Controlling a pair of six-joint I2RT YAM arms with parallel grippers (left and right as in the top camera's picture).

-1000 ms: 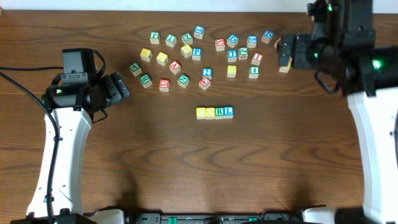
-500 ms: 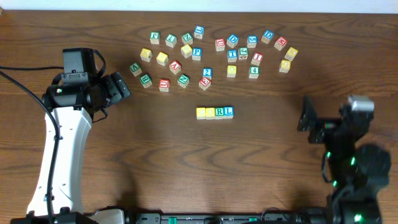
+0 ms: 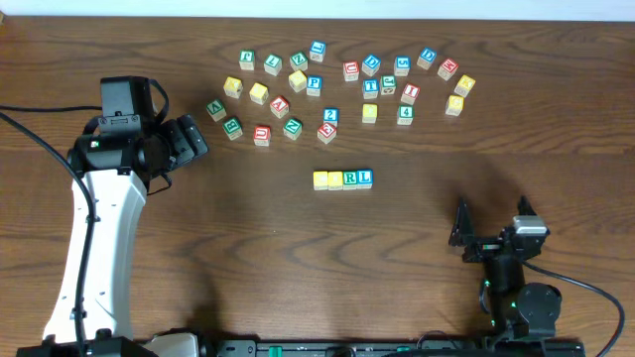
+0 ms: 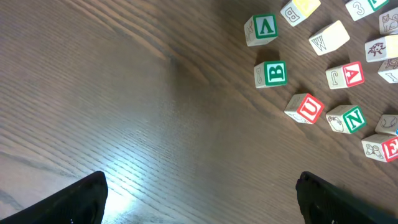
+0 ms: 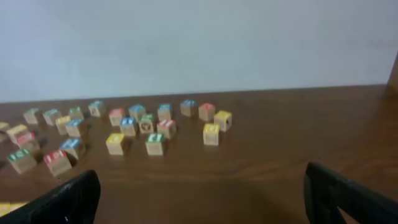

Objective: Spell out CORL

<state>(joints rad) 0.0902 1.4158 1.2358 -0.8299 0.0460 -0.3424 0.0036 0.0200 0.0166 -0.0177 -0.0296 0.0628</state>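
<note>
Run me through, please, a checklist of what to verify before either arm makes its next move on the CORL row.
1. CORL row forms one straight line, four cubes side by side: ok.
2. R cube and L cube face up, in that order, at the row's right end: ok.
3. C and O face up: not ok; the two left cubes show plain yellow tops.
4. Left gripper open and empty: ok.
5. Right gripper open and empty: ok.
6. Both grippers and the loose cubes stand apart from the row: ok.
</note>
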